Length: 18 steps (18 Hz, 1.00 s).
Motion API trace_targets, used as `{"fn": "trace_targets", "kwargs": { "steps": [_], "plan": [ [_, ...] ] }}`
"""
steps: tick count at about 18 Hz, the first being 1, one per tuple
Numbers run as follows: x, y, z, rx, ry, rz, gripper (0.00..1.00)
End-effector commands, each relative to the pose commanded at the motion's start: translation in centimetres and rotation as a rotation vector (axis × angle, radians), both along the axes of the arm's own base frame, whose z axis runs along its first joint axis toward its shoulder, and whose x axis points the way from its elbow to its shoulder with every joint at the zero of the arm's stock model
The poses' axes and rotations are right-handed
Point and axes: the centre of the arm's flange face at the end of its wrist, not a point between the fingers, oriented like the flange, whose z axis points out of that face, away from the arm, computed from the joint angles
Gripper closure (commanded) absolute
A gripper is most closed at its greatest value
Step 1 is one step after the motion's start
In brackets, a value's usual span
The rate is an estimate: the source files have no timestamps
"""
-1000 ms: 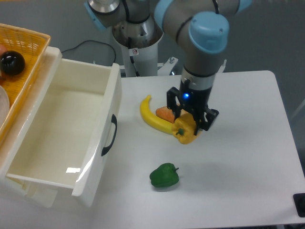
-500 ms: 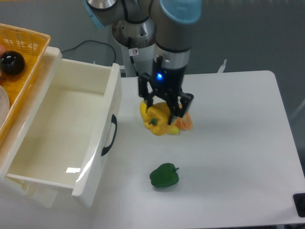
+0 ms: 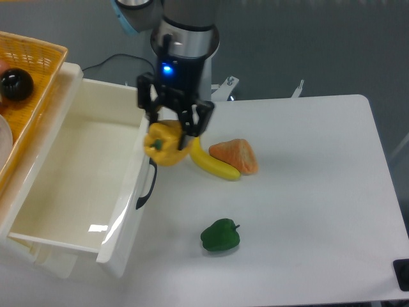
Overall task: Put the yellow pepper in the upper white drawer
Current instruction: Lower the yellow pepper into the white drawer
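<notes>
My gripper [image 3: 169, 135] is shut on the yellow pepper [image 3: 165, 146] and holds it in the air over the front wall of the upper white drawer [image 3: 83, 185]. The pepper is glossy yellow-orange with its green stem facing the camera. The drawer is pulled open at the left, with deep white walls, nothing inside it, and a black curved handle [image 3: 149, 183] on its front. The black fingers [image 3: 192, 131] flank the pepper from above.
A yellow banana [image 3: 213, 165] and an orange wedge-shaped thing [image 3: 236, 155] lie just right of the gripper. A green pepper [image 3: 220, 235] lies nearer the front. An orange woven basket [image 3: 29, 67] with a black ball [image 3: 15, 83] sits at the far left behind the drawer.
The gripper has carried the yellow pepper leftward from beside the banana to above the drawer's front wall. The banana and the orange thing are now uncovered.
</notes>
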Motion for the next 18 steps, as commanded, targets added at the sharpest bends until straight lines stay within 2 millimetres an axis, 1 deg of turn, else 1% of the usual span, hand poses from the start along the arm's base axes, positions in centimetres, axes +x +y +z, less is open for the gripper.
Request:
{"fn": "trace_targets", "kwargs": {
  "steps": [3, 5, 6, 8, 10, 11, 14, 18],
  "plan": [
    [2.5, 1.7, -0.8, -0.007, 0.001, -0.066, 0.39],
    [3.2, 2.9, -1.6, -0.002, 0.006, -0.093, 0.39],
    [3.5, 3.5, -2.0, 0.003, 0.011, -0.105, 0.39],
    [3.2, 4.4, -3.1, 0.002, 0.020, -0.134, 0.39],
    [3.0, 5.0, -4.2, -0.011, 0.013, -0.143, 0.39],
    [3.3, 5.4, -4.8, -0.021, 0.006, -0.150, 0.39],
    [4.0, 5.9, -5.4, -0.029, -0.001, -0.166, 0.39],
    [3.9, 6.3, -6.3, -0.039, -0.004, -0.181, 0.39]
  ]
}}
